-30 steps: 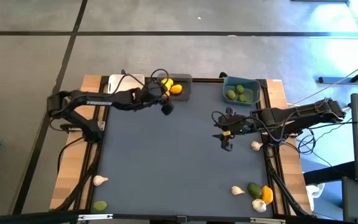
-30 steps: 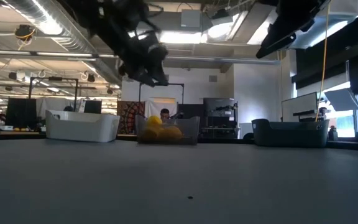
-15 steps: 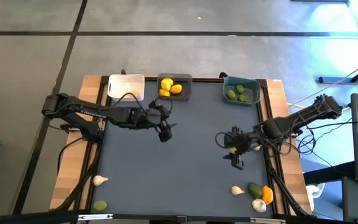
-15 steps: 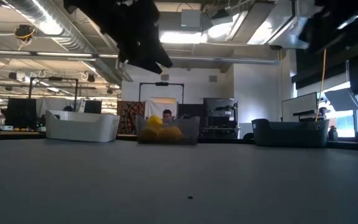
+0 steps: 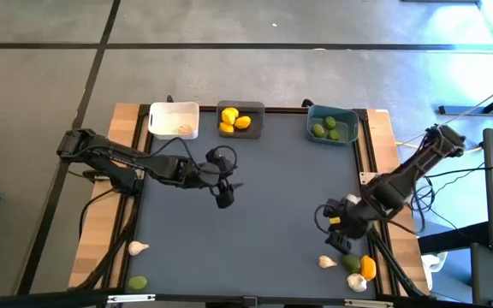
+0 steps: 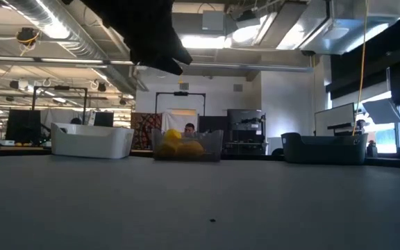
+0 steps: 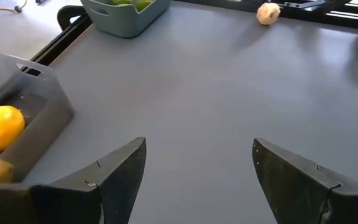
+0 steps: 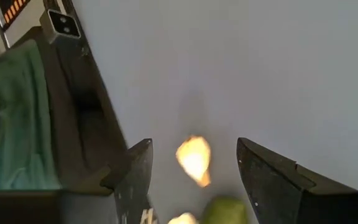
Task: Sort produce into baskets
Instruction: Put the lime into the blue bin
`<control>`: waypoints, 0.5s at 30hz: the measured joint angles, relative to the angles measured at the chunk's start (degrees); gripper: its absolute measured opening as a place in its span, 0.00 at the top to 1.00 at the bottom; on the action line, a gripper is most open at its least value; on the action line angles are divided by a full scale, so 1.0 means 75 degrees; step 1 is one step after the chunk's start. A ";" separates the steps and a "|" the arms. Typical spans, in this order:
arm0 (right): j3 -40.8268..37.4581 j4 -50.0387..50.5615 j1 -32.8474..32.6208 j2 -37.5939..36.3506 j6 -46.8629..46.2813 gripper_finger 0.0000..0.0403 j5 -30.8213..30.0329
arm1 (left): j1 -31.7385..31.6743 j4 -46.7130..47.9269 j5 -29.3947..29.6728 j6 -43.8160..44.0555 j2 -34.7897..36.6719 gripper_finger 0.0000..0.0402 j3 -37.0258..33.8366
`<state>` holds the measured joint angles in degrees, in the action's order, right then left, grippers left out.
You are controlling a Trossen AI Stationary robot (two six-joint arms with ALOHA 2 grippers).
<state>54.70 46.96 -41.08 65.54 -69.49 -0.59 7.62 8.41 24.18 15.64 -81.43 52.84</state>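
From above, the left gripper (image 5: 223, 193) hangs over the middle of the grey table (image 5: 264, 222), fingers spread and empty. The right gripper (image 5: 342, 239) sits near the table's right front corner, just above a garlic bulb (image 5: 327, 262), a lime (image 5: 350, 259), an orange fruit (image 5: 367, 268) and a second bulb (image 5: 357, 281). Along the far edge stand the white basket (image 5: 175, 120), the dark grey basket (image 5: 240, 119) holding lemons (image 5: 232, 121), and the teal basket (image 5: 331, 125) holding limes (image 5: 326, 128). Another bulb (image 5: 137, 248) and lime (image 5: 137, 281) lie at the front left.

At table level, the three baskets line the far edge, lemons (image 6: 179, 144) showing in the middle one; a dark arm crosses overhead.

Past the left wrist, its fingers (image 7: 120, 174) stand wide apart with bare table between them.

Past the right wrist, its fingers (image 8: 135, 174) are about half open, a garlic bulb (image 8: 194, 159) between them but untouched, its long axis running roughly along the fingers. No writing can be read.
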 joint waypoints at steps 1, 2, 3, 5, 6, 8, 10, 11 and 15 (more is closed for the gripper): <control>0.0000 0.0003 -0.0134 0.0000 -0.0246 0.42 -0.0088 | 0.0011 0.0002 0.0000 -0.0001 -0.0003 0.28 0.0000; 0.0000 0.0008 -0.0251 0.0000 -0.0522 0.42 -0.0214 | 0.0012 0.0003 0.0000 0.0001 -0.0003 0.28 0.0000; 0.0000 0.0032 -0.0353 0.0000 -0.0793 0.42 -0.0316 | 0.0006 0.0007 0.0000 0.0015 -0.0003 0.28 0.0000; 0.0000 0.0174 -0.0548 0.0000 -0.1347 0.42 -0.0369 | 0.0005 0.0014 0.0009 0.0043 -0.0003 0.28 0.0000; 0.0000 0.0239 -0.0651 0.0025 -0.1594 0.40 -0.0377 | 0.0003 0.0011 0.0009 0.0040 -0.0003 0.28 0.0000; 0.0003 0.0413 -0.0830 0.0099 -0.2100 0.37 -0.0365 | 0.0003 0.0011 0.0009 0.0011 -0.0003 0.28 0.0000; 0.0003 0.0552 -0.1045 0.0193 -0.2496 0.32 -0.0230 | 0.0003 0.0011 0.0009 0.0009 -0.0006 0.28 0.0000; 0.0003 0.0561 -0.1156 0.0255 -0.2679 0.30 -0.0156 | 0.0003 0.0010 0.0009 0.0011 -0.0006 0.28 0.0000; 0.0003 0.0552 -0.1546 0.0587 -0.3290 0.23 0.0147 | 0.0003 0.0009 0.0008 0.0044 -0.0006 0.28 0.0000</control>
<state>54.72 51.10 -52.67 69.94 -94.17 0.52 7.64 8.47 24.25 15.98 -81.47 52.84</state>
